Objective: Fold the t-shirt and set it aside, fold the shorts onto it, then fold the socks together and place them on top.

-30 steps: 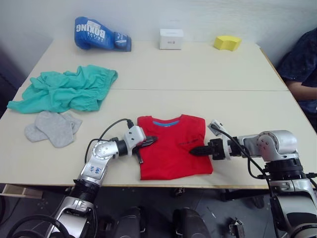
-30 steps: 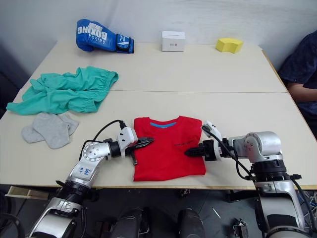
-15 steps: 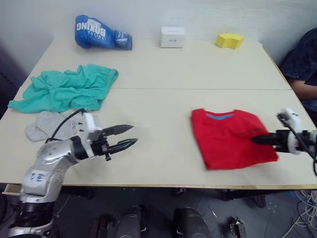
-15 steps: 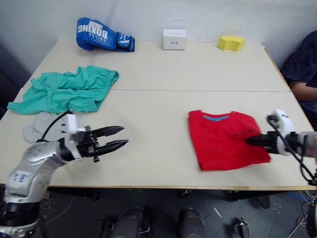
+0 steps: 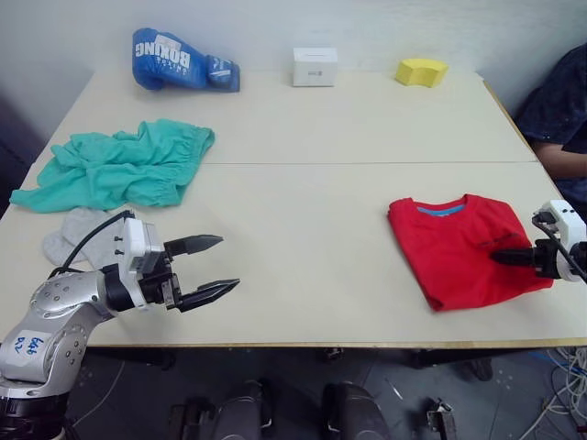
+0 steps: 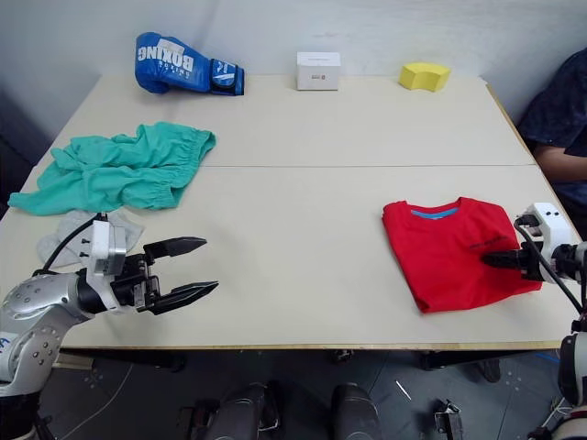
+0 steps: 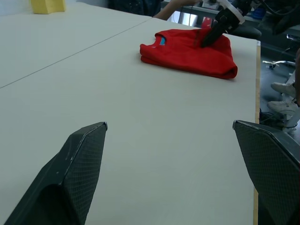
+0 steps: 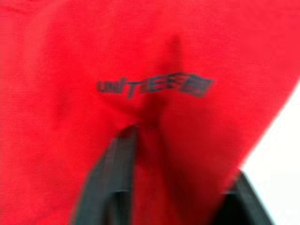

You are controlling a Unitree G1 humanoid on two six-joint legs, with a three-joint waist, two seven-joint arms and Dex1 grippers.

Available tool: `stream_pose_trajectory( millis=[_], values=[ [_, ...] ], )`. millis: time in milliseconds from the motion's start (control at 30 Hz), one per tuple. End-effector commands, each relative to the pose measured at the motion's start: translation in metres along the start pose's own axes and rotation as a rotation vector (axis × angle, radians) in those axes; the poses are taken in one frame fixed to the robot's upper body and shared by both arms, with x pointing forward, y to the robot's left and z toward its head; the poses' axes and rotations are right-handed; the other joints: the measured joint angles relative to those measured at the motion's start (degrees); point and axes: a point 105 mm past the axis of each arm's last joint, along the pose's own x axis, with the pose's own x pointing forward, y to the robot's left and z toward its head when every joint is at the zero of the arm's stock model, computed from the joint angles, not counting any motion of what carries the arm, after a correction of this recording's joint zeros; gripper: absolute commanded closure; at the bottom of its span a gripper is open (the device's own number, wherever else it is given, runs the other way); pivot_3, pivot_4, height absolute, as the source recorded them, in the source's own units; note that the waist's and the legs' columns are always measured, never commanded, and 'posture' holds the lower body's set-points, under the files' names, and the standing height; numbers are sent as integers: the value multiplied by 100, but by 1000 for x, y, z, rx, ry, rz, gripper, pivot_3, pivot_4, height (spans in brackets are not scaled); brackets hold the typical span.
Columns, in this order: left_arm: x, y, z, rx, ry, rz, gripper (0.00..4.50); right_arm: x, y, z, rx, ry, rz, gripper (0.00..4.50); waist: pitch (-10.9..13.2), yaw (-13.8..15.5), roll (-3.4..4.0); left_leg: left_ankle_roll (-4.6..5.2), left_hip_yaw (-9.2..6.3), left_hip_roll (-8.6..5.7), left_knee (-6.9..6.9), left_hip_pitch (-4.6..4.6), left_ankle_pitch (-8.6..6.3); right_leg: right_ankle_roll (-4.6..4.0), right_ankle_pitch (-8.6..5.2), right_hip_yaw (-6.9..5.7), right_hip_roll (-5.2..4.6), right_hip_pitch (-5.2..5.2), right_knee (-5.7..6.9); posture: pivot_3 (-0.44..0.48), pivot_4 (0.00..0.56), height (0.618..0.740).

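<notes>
Folded t-shirt gripped at the tabletop's right edge.
My right pincer pinched it; left pincer gaped, shorts and socks behind.

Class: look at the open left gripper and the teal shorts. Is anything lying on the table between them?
Partly: the socks lie just beside the left gripper, between it and the shorts. Otherwise bare table.

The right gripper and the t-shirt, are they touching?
Touching. In the right wrist view the right gripper has red t-shirt cloth bunched between its fingers.
</notes>
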Motion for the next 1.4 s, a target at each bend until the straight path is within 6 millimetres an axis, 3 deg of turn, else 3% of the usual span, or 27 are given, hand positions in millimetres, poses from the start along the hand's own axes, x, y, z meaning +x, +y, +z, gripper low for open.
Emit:
stream_pose_trajectory(
  millis=[33,167,267,333,433,567,700,800,867,1000,1133,1167,1233,1333,1400],
  values=[
    [-3,-1,5,17,-30,32,0,-30,-26,-10,8,18,-134,1597,0,15,0,-8,-1,-3,0,0,-5,1,0,-1,-3,1,0,0,150,740],
    [-13,8,-8,2,-7,96,0,-58,-50,-9,-61,-51,-288,206,2,18,3,-19,-3,-10,-2,-1,-17,0,0,-4,-13,0,-2,0,150,740],
    [-32,22,-19,6,22,190,0,-78,-56,12,-248,-214,-367,28,4,-23,7,-19,2,-7,-2,0,-17,0,0,-4,-8,0,-6,0,150,740],
    [-48,35,-23,27,33,276,0,-85,-33,36,-403,-412,-268,28,6,-69,11,-21,19,5,-5,10,-18,1,0,-7,-4,0,-8,0,150,740],
    [-74,46,-28,57,49,388,0,-82,14,48,-587,-584,-99,28,9,-131,14,-16,42,32,-9,19,-15,2,1,-18,7,-1,-13,0,150,740],
    [-114,46,-39,62,92,545,0,-56,88,20,-845,-627,104,28,1,-125,-3,-30,38,77,-11,21,-27,3,2,-50,29,0,-17,0,150,740],
    [-171,30,-57,47,171,770,0,-7,141,-23,-842,-612,189,28,0,-117,-6,-31,43,79,-13,20,-39,-1,0,-48,31,-7,-19,0,150,740],
    [-198,20,-62,35,195,903,0,6,168,-29,-856,-671,248,28,4,-122,-11,-44,46,74,2,18,-63,-1,0,-41,22,-5,-21,0,150,740],
    [-224,9,-70,3,222,1025,0,9,176,-25,-834,-728,247,28,3,-119,-13,-22,50,73,6,18,-73,-11,7,-37,14,-4,-29,0,150,740],
    [-253,-5,-84,-43,268,1174,0,13,189,-23,-848,-763,267,28,-4,-58,-24,-13,45,76,-1,23,-78,-35,8,-31,13,-24,-56,0,150,740],
    [-255,-2,-83,-51,229,1226,0,16,196,-23,-834,-777,287,28,-15,10,-41,-20,40,77,-13,19,-83,-50,8,-31,12,-41,-51,0,150,740],
    [-250,2,-81,-49,209,1217,0,17,198,-22,-831,-781,290,28,-10,4,-33,-13,-4,61,-19,11,-80,-47,10,-68,5,19,-62,0,150,740],
    [-242,11,-75,-40,182,1195,0,18,201,-21,-833,-789,286,28,0,-36,-16,12,-165,-23,-42,14,-48,-32,3,-247,-56,118,-69,0,150,740],
    [-222,35,-60,-28,128,1130,0,17,201,-19,-835,-813,246,28,15,7,-22,62,-403,-189,-107,14,63,67,-57,-464,-121,223,-33,0,150,740],
    [-205,53,-47,-18,112,1068,0,15,201,-20,-835,-814,241,28,22,151,-16,41,-397,-200,-89,12,83,107,-89,-385,-176,191,9,0,150,740]
  ],
)
